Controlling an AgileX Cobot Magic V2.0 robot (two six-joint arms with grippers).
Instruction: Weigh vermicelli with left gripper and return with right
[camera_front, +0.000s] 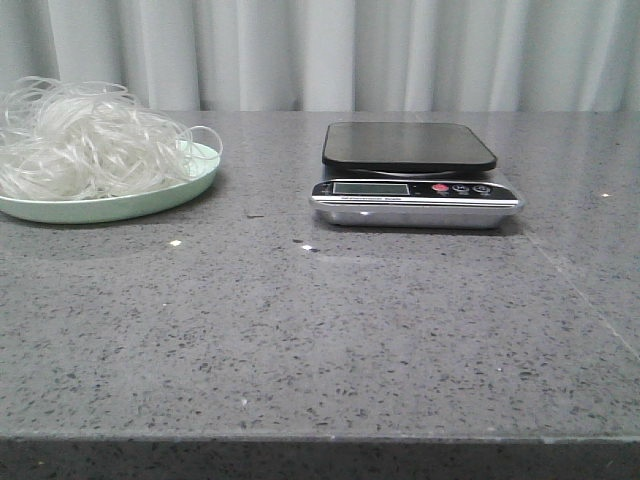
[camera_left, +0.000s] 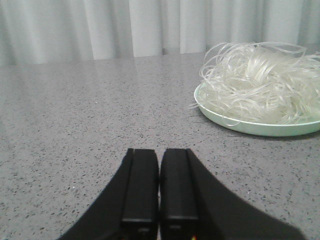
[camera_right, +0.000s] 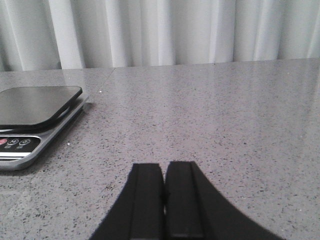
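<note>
The vermicelli (camera_front: 85, 140), a fluffy tangle of whitish translucent strands, lies on a pale green plate (camera_front: 110, 208) at the far left of the grey table. It also shows in the left wrist view (camera_left: 260, 82) on the plate (camera_left: 260, 129). A digital scale (camera_front: 412, 175) with a black platform stands mid-table, and shows in the right wrist view (camera_right: 35, 107). My left gripper (camera_left: 159, 152) is shut and empty, low over the table, short of the plate. My right gripper (camera_right: 164, 166) is shut and empty, to the right of the scale. Neither arm shows in the front view.
The grey speckled table (camera_front: 320, 340) has a front edge near the camera. A pale curtain (camera_front: 400, 50) hangs behind the table. A few small crumbs (camera_front: 176, 243) lie in front of the plate and scale.
</note>
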